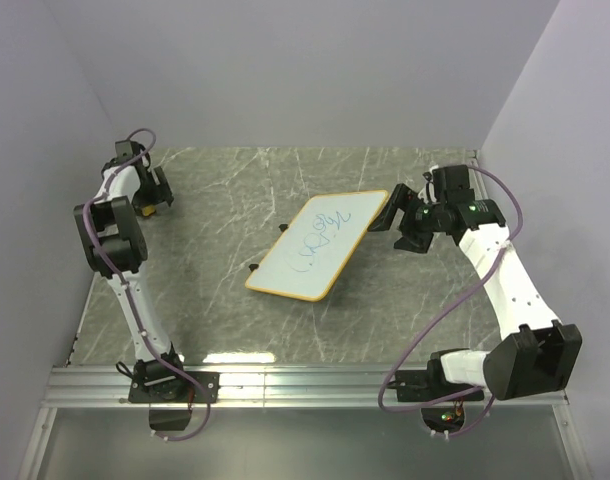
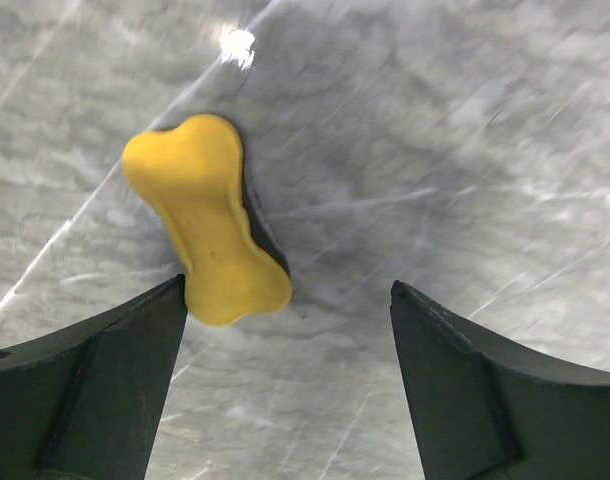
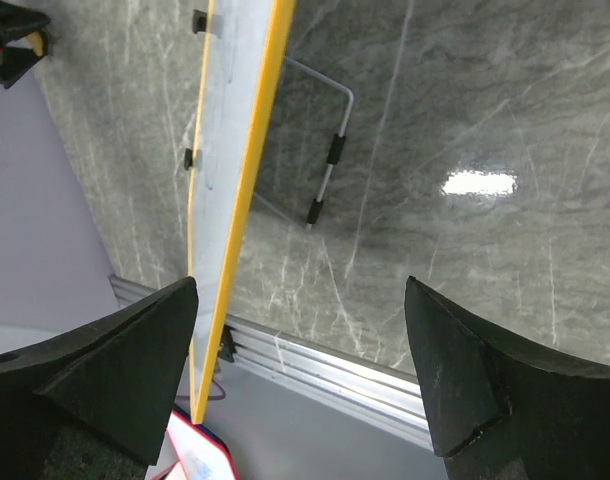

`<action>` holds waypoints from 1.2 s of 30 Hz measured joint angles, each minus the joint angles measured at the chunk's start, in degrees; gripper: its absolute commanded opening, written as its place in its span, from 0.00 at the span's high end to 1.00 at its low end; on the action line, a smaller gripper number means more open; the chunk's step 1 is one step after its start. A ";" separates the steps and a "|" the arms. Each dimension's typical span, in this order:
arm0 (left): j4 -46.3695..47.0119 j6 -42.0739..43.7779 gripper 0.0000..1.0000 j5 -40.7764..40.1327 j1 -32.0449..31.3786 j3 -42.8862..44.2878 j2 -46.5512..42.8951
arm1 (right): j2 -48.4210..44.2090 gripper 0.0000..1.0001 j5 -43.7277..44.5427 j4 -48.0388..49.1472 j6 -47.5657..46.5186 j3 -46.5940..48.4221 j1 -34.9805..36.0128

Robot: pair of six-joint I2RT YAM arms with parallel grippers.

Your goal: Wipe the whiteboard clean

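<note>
Nothing is erased yet: blue scribbles (image 1: 321, 240) are seen on the whiteboard (image 1: 285, 275), propped in the middle of the table (image 1: 225, 200), its edge ungripped just beyond the fingertips of the open right gripper (image 3: 300, 285), and the yellow eraser (image 2: 205, 215) is not grasped by the open left gripper (image 2: 290, 300) above it.

Bench (image 1: 235, 190): dark grey top, stone-patterned with pale veins. Plain pale walls (image 1: 285, 70) enclose it at left, rear and right. An aluminium rail (image 1: 305, 385) spans the near edge. A bright light reflection (image 1: 233, 357) lies just beside the rail.

Yellow eraser (image 2: 207, 215); blue-scribbled, orange-framed whiteboard (image 1: 320, 247)
</note>
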 measured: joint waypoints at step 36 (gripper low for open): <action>-3.15 -5.70 1.00 -9.46 -0.98 7.78 5.31 | -3.87 0.10 0.68 4.17 0.46 -2.75 0.37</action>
